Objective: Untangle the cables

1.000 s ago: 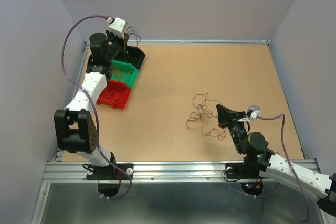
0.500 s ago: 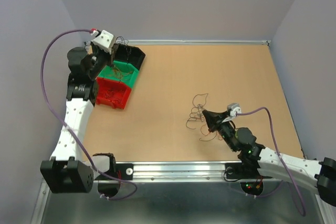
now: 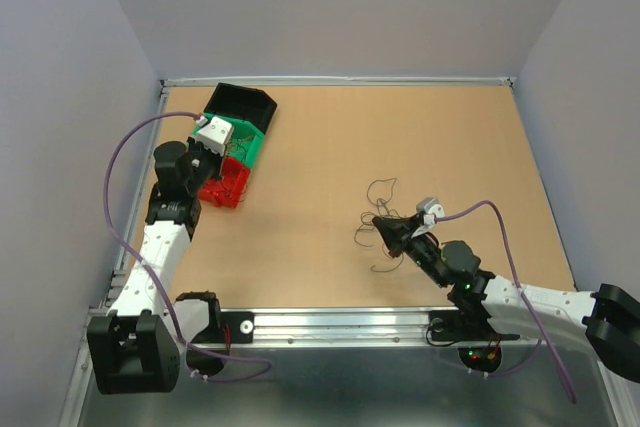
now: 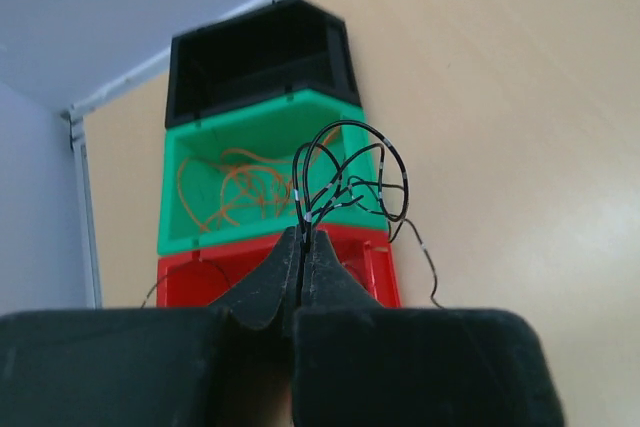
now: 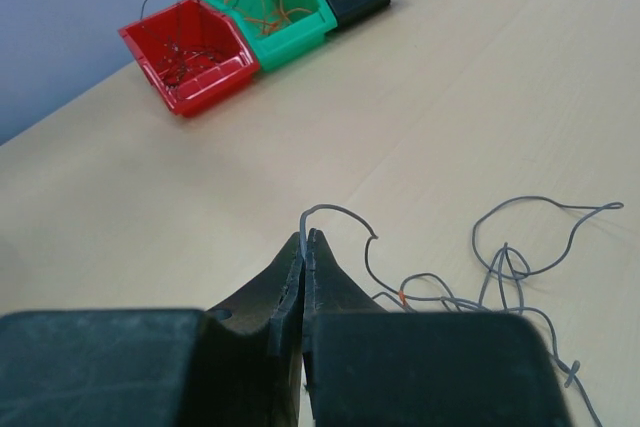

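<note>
Black cables (image 4: 345, 182) rise in loose loops from the left hand (image 4: 302, 239), whose tips are pressed together on their lower ends. The bundle hangs just on the near side of the green bin (image 4: 200, 232), and appears to sit over the far rim of the red bin (image 4: 380, 272) that touches it. Orange strands (image 4: 235, 187) lie in the green bin. The black bin (image 4: 335, 62) touches it on the far side, so the three stand in one row running straight away from the hand.

Well apart from the green bin, to its right on the bare tabletop (image 3: 330, 147), the other cables lie in a flat, loose tangle (image 5: 505, 267). The right hand (image 5: 305, 240), also pressed together, is pinching one grey strand (image 5: 335, 207) of it.

The coming drop likely turns on which bin is under the bundle. It is now at the red end of the row, with the black bin beyond the green one along the line the hand points. If dark strands belong in the black bin, the hand would have to travel along that row, not across it. The right arm is much the nearer to the tangle, and the left arm is far off by the green bin.
</note>
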`<control>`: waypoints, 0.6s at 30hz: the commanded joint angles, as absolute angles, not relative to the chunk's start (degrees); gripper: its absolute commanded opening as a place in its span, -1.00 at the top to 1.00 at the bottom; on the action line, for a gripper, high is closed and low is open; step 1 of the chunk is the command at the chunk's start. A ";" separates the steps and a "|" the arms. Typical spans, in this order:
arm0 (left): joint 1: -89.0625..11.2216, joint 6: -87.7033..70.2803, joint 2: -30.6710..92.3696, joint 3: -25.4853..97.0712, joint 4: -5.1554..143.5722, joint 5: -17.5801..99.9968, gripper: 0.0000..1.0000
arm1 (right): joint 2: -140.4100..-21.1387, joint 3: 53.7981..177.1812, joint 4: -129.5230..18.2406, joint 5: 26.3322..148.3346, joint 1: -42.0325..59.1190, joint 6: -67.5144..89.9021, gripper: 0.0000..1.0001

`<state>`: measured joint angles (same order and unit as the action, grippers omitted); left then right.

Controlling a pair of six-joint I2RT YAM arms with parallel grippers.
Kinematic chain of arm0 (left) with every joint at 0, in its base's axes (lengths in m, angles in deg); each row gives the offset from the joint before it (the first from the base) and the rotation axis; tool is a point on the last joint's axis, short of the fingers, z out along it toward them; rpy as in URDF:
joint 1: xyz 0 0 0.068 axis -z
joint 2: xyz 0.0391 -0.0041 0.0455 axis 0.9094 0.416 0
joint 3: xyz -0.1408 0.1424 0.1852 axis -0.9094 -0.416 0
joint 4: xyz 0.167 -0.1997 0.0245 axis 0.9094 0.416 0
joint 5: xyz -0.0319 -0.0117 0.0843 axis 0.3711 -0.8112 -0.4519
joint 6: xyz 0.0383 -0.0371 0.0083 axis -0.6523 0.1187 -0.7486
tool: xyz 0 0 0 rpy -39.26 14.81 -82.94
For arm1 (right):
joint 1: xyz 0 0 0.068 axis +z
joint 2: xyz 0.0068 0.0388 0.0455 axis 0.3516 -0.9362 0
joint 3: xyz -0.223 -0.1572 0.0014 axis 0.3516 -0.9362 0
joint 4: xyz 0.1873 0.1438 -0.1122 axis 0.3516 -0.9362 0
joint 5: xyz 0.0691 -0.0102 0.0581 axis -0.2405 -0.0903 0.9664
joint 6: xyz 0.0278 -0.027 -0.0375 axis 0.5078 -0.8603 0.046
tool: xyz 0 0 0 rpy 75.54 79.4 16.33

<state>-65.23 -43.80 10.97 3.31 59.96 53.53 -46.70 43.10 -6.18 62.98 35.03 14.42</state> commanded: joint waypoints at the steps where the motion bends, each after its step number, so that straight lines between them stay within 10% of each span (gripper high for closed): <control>1: -68.57 -45.78 14.06 2.56 52.42 50.52 1.00 | -46.36 44.16 -1.26 66.07 35.14 13.78 0.99; 18: -84.40 -65.44 21.70 2.37 61.70 63.80 1.00 | -49.34 44.86 2.08 64.84 35.14 14.75 0.99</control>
<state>-84.03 -55.80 19.95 0.73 55.19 60.17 -47.99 43.12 -3.30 65.39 35.03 14.53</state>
